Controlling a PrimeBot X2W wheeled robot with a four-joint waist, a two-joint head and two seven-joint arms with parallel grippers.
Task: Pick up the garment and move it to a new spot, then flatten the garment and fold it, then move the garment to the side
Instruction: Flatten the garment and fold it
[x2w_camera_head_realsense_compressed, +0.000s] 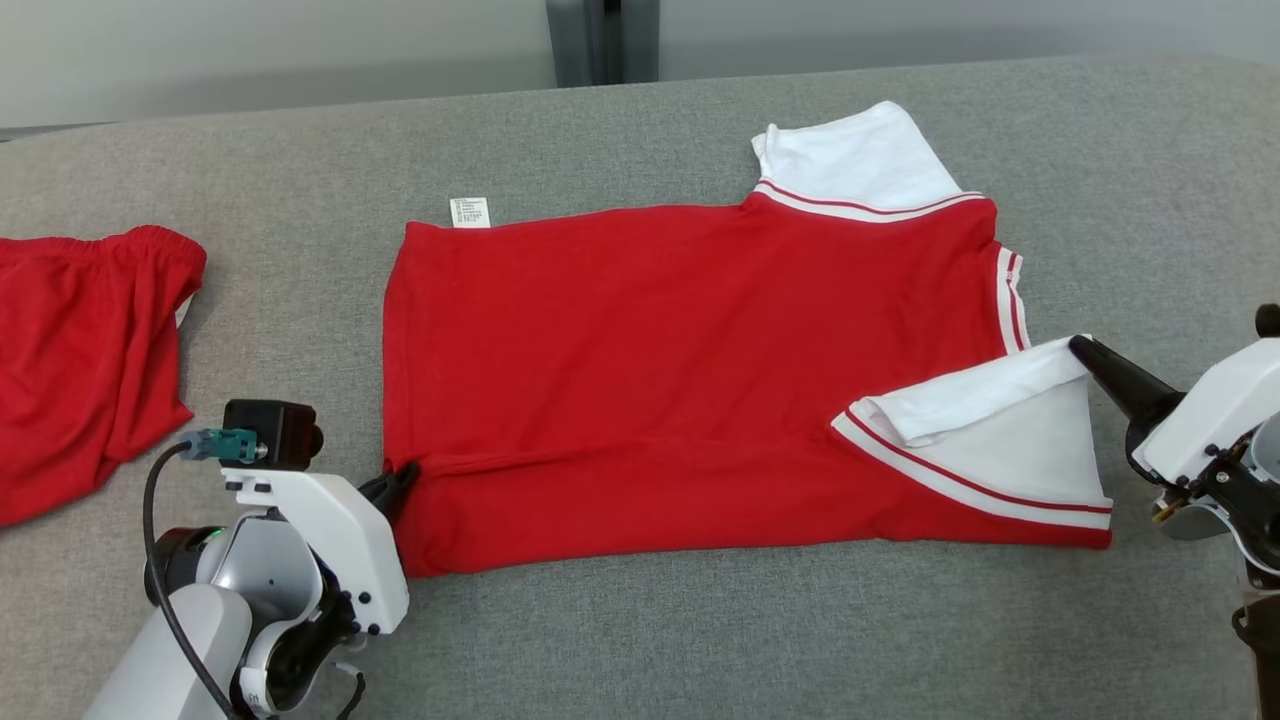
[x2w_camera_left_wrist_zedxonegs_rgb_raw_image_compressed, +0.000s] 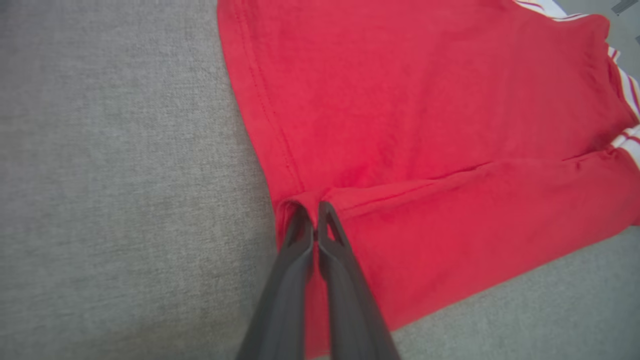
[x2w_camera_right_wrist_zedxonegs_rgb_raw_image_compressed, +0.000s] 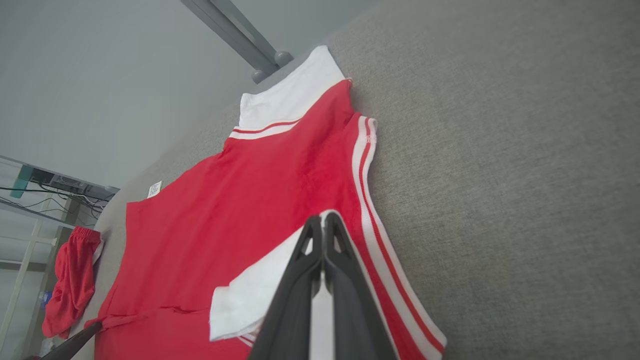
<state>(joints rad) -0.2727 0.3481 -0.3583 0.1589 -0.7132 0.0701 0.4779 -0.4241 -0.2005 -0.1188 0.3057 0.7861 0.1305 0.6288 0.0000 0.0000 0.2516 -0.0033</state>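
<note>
Got the red garment (x2w_camera_head_realsense_compressed: 680, 380) spread flat across the middle of the grey padded surface (x2w_camera_head_realsense_compressed: 700, 640), hem to the left, collar end to the right. Seeing a near strip of it folded up over the body, crease running left to right. Also seeing the white near sleeve (x2w_camera_head_realsense_compressed: 1000, 440) turned over onto the red at the near right, the white far sleeve (x2w_camera_head_realsense_compressed: 860, 155) lying flat at the far right, and the care label (x2w_camera_head_realsense_compressed: 470, 211) poking out at the far-left corner. Found the left gripper (x2w_camera_head_realsense_compressed: 405, 478) at the garment's left edge, right where the crease meets the hem: fingers pressed together, pinching a small pucker of red cloth in the left wrist view. Found the right gripper (x2w_camera_head_realsense_compressed: 1078, 347) at the garment's right side, on the tip of the near sleeve: fingers pressed together, white cloth caught between them in the right wrist view. Puts the garment between the two grippers, gripped at both ends of the near fold. Noting a second red garment (x2w_camera_head_realsense_compressed: 80, 350) crumpled at the far left of the surface, well apart from the first and from both grippers.
</note>
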